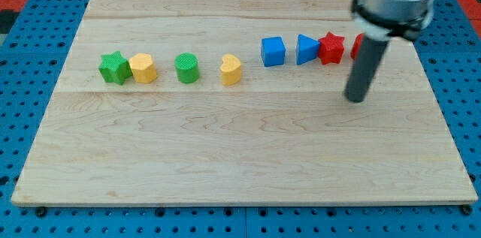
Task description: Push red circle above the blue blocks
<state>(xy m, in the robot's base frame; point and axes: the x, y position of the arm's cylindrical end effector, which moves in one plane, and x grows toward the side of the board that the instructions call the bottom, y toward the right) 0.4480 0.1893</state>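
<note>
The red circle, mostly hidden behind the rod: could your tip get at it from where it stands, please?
Probably yes. My tip sits just below the red circle, with bare board between them. The red star touches or nearly touches the circle's left side, so pushing leftward would likely shove it too.

I'm looking down on a pale wooden board [240,155] with a light grain, set on a blue pegboard surface [22,58]. Eight small coloured blocks lie on it in one loose row across the upper half. From the view's left: a green star block [113,67] touching a yellow rounded block [143,67], then a green cylinder block [187,67], a yellow heart-shaped block [231,70] — each apart from the next. Further right sit a blue cube block [273,50], a blue triangular block [306,49] and a red star block [331,48], close together. A last red block [357,46] shows only as a sliver — its shape I cannot tell.
</note>
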